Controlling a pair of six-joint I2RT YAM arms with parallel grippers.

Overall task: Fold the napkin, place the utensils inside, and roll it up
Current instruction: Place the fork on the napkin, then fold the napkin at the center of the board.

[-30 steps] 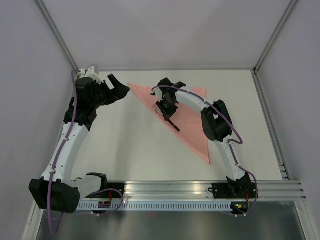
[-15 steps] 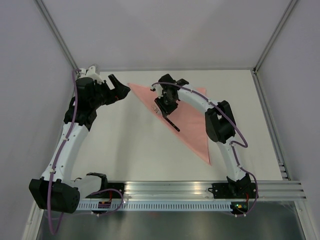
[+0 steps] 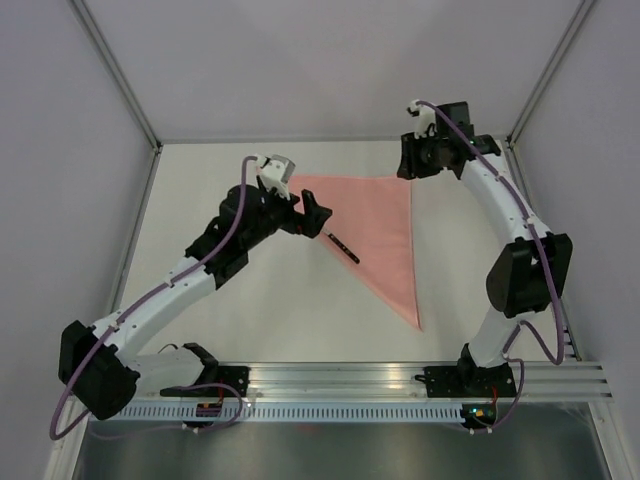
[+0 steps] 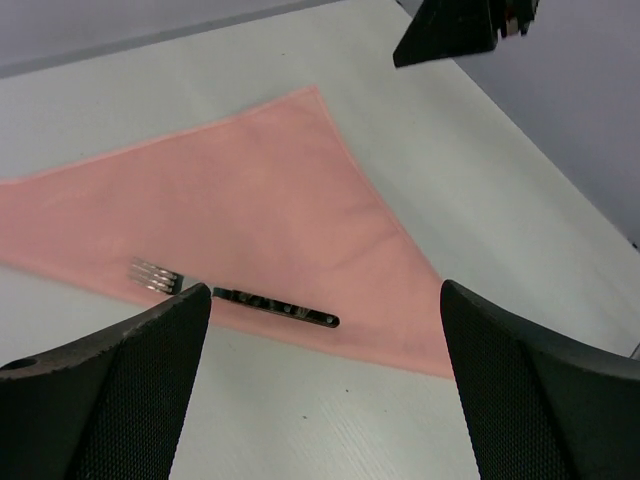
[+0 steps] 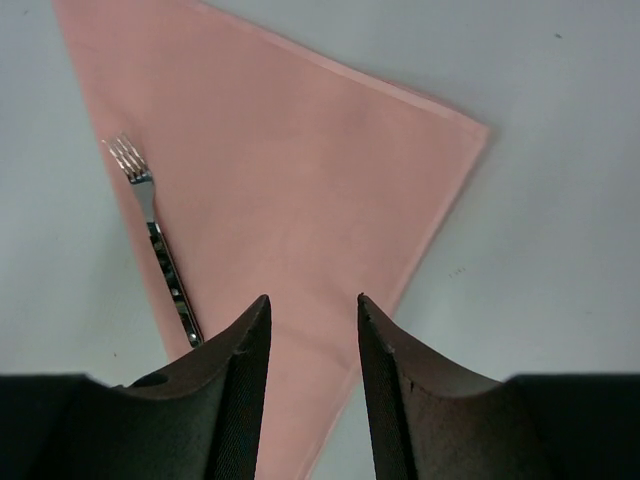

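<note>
The salmon-pink napkin [image 3: 385, 225] lies flat on the white table, folded into a triangle. The fork [image 3: 343, 246] lies on it along the long folded edge, black handle toward the near side. In the left wrist view the fork [image 4: 240, 296] shows silver tines at left, on the napkin [image 4: 250, 200]. My left gripper [image 3: 316, 220] is open wide and empty, hovering over the fork's tine end [image 4: 325, 292]. My right gripper [image 3: 408, 166] is open and empty above the napkin's far right corner [image 5: 313, 298]. The right wrist view shows the napkin [image 5: 290, 150] and fork [image 5: 158, 245].
Grey enclosure walls stand on the left, far and right sides of the table [image 3: 250, 300]. An aluminium rail [image 3: 400, 375] with the arm bases runs along the near edge. My right gripper shows at the top of the left wrist view [image 4: 455, 30].
My right gripper left the fork on the napkin and moved to the far right corner. My left arm swung from the far left in over the fork's tine end.
</note>
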